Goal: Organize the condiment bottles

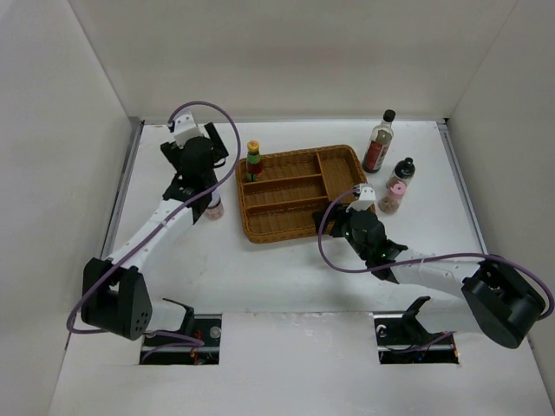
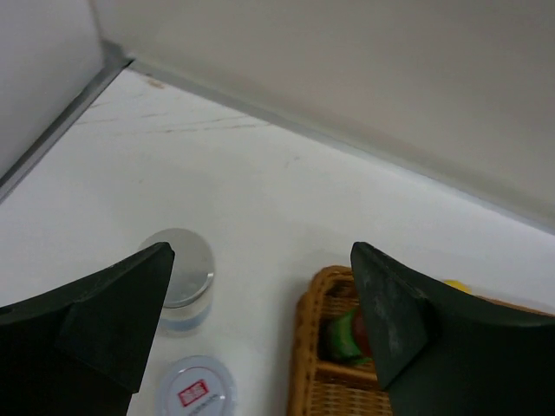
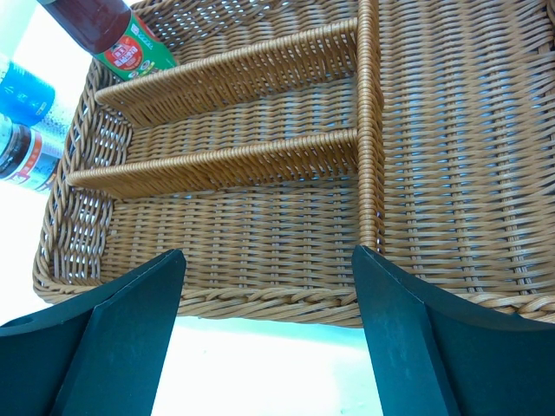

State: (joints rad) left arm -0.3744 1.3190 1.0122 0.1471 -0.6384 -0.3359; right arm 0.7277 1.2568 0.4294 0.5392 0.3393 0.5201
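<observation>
The red sauce bottle [image 1: 253, 161] with green-yellow cap stands in the far left compartment of the wicker tray [image 1: 338, 160]; the right wrist view shows it too [image 3: 117, 35]. The tall dark bottle [image 1: 378, 141], black-capped shaker [image 1: 401, 172] and pink-lidded shaker [image 1: 392, 198] stand right of the tray. A silver-lidded blue-label jar [image 2: 178, 279] and a white-lidded jar [image 2: 195, 392] stand left of the tray, also in the right wrist view [image 3: 26, 95]. My left gripper [image 2: 260, 260] is open and empty above them. My right gripper [image 3: 264, 260] is open and empty at the tray's near edge.
The brown wicker tray [image 3: 260, 299] has three long slots on the left and one wide slot on the right. White walls close the table at the back and both sides. The left arm [image 1: 165, 221] hides most of the two jars from above.
</observation>
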